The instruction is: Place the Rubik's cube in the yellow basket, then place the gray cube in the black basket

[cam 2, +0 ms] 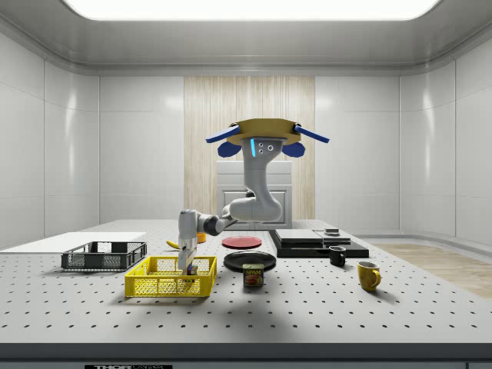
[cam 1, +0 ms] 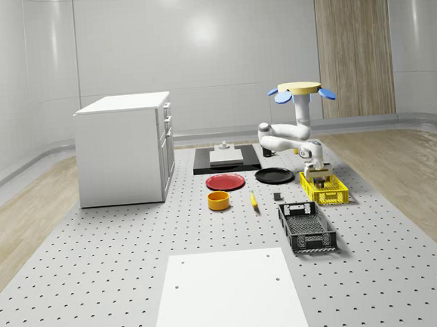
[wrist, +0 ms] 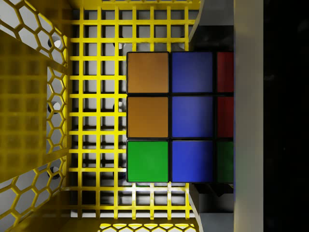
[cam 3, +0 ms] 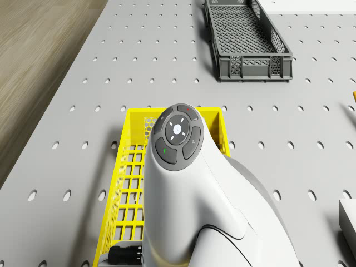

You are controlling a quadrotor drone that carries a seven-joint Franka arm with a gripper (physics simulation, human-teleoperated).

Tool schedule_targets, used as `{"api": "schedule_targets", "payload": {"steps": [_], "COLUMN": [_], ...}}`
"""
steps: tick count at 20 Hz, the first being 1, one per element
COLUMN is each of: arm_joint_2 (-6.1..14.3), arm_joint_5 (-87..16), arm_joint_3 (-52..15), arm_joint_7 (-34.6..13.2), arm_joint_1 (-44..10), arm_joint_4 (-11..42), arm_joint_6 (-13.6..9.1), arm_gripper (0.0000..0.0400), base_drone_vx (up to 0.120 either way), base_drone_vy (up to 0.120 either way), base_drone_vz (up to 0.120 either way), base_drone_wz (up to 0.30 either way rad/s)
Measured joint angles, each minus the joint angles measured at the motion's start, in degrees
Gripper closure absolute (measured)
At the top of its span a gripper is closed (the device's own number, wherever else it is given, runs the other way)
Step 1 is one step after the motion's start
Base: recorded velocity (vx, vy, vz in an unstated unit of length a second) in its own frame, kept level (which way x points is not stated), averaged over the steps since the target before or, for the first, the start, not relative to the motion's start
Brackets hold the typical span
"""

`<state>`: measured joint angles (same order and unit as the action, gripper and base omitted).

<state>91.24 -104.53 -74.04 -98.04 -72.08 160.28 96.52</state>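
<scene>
While we look along the wrist, the Rubik's cube (wrist: pixel 170 117) sits right before us, its orange, blue and green tiles over the grid floor of the yellow basket (wrist: pixel 91 121); the two fingers stand at opposite sides of it, but we cannot tell whether the claw pinches the cube or stands spread. In the side view the gripper (cam 2: pixel 187 265) reaches down inside the yellow basket (cam 2: pixel 171 277), while the drone (cam 2: pixel 266 132) hovers above the table (cam 2: pixel 323 307), behind the basket. Just beside the basket toward that view's right stands a tin can (cam 2: pixel 253 274), with two mugs (cam 2: pixel 368 275) farther right. Beyond the yellow basket, seen from the drone, lies the black basket (cam 3: pixel 247 39), well apart. In the whole-scene view a black plate (cam 1: pixel 274 176), a red plate (cam 1: pixel 225 182) and an orange bowl (cam 1: pixel 219 200) lie to the left of the baskets, a white cabinet (cam 1: pixel 125 148) farther left.
</scene>
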Motion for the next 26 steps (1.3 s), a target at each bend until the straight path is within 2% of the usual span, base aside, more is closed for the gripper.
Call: {"api": "schedule_targets", "payload": {"steps": [5,13,21,26], "arm_joint_2": [-0.21,-0.35,-0.17,0.03], "arm_joint_5": [0.95,7.10,10.87,11.57], "arm_joint_3": [-1.11,-7.72,-11.65,-12.32], "arm_joint_7": [0.08,0.29,0.33,0.33], "arm_joint_1": [0.29,1.35,1.65,1.68], "arm_joint_4": [0.30,1.56,1.95,1.99], "arm_joint_6": [-0.63,-3.08,-4.15,-4.16], "arm_gripper": [0.0014,0.0002,0.0000,0.0000], "base_drone_vx": [0.000,0.000,0.000,0.000], "base_drone_vy": [0.000,0.000,-0.005,-0.120], "base_drone_vz": [0.000,0.000,0.120,0.032], "base_drone_wz": [0.000,0.000,0.000,0.000]}}
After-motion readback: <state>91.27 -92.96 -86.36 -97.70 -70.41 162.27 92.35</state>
